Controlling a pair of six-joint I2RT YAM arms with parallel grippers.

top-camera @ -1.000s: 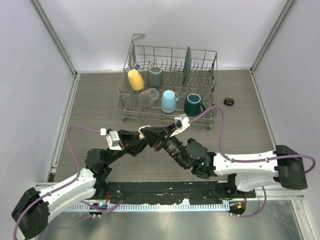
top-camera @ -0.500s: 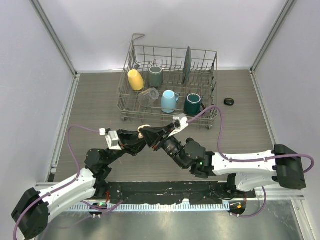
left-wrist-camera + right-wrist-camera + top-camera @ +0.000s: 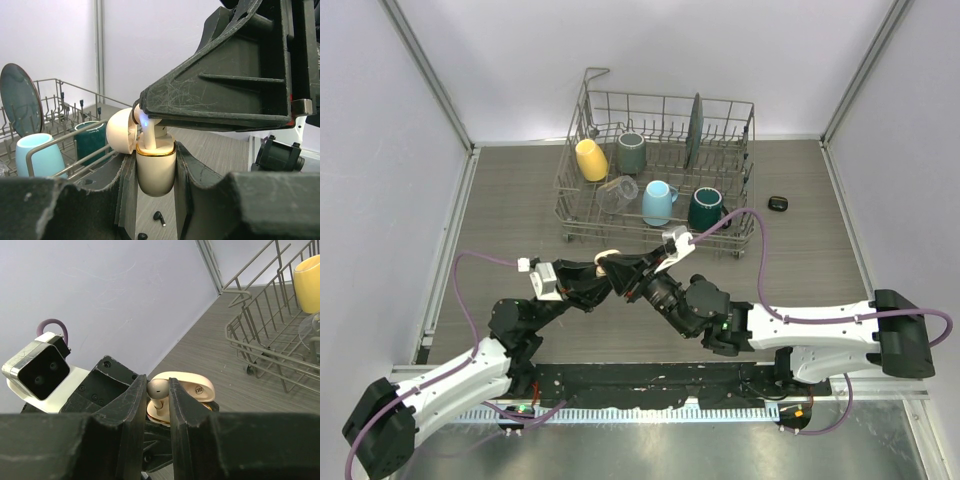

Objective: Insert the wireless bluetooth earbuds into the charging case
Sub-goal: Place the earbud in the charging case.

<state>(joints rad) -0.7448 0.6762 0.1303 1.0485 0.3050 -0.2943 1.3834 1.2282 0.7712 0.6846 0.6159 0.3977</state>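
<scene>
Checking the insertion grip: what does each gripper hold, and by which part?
Left gripper clamps the case by its body's sides; right gripper pinches a cream earbud by its head.

The tabletop (image 3: 510,210) has a grey-brown wood-grain surface with long lines running from left to right. Plain pale walls (image 3: 650,50), white with a slight lilac tone, close it on the left, the back and the right. Grey metal rails (image 3: 425,75) run along the wall corners. At the near edge a shiny metal sheet (image 3: 650,455) reflects soft, even light.
</scene>
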